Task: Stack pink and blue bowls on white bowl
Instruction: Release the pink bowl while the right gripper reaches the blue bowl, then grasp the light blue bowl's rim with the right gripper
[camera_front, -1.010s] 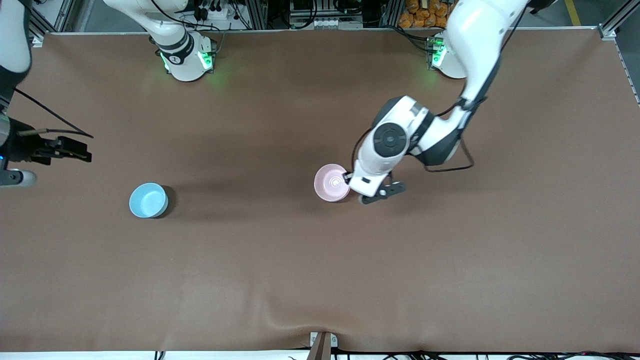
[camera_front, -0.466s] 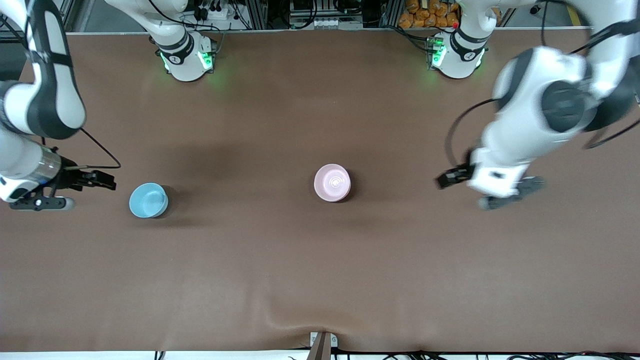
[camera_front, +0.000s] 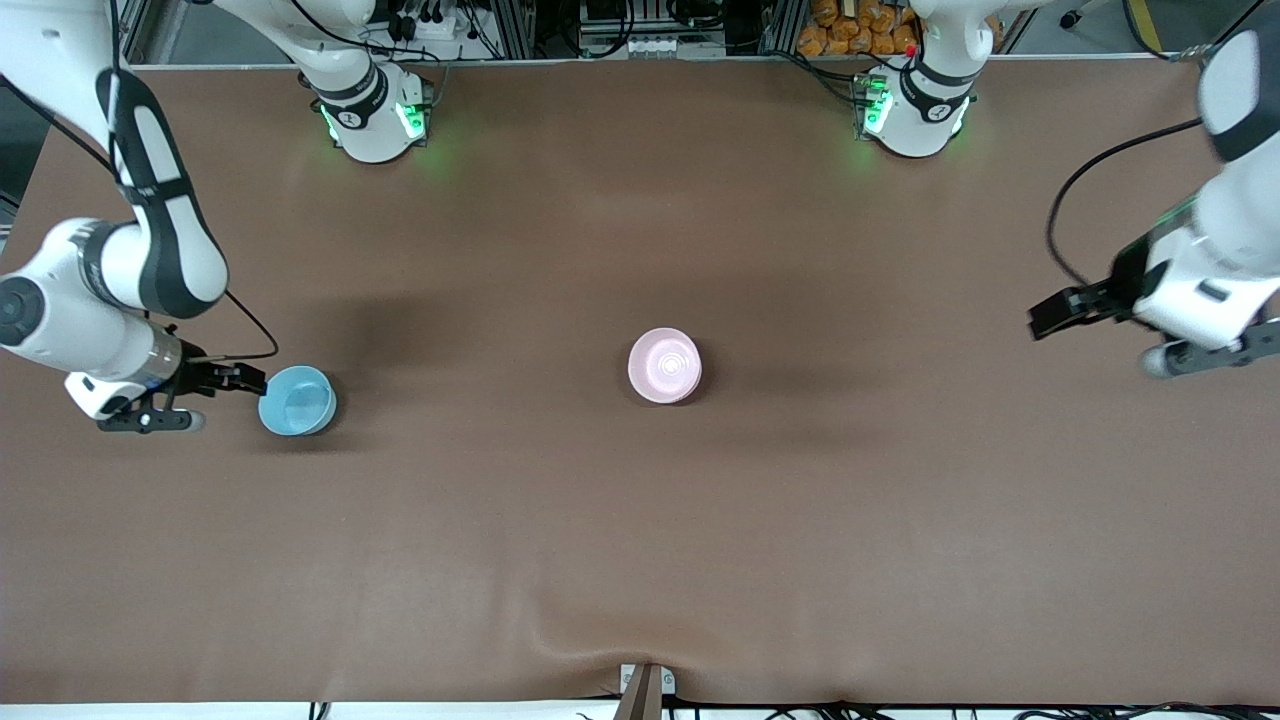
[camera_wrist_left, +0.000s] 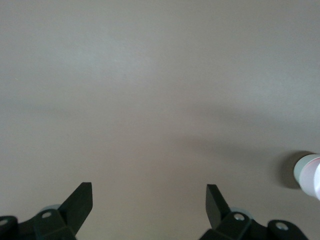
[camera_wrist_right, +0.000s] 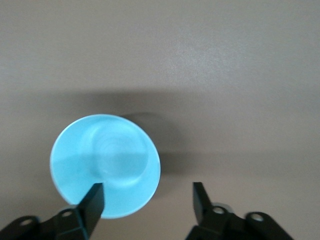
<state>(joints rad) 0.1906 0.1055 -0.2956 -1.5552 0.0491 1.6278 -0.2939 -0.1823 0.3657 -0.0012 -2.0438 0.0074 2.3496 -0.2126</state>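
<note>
The pink bowl sits mid-table, nested in the white bowl, which it hides in the front view. The left wrist view shows the white bowl's wall at its edge with pink above it. The blue bowl stands alone toward the right arm's end. My right gripper is open just beside the blue bowl. In the right wrist view one fingertip overlaps the blue bowl's rim. My left gripper is open and empty, over bare table at the left arm's end.
The brown table mat has a small ridge near its front edge. A metal bracket sits at that edge. The arm bases stand along the back edge.
My left gripper let go of the pink bowl and pulled away to the left arm's end of the table. My right gripper moved in beside the blue bowl.
</note>
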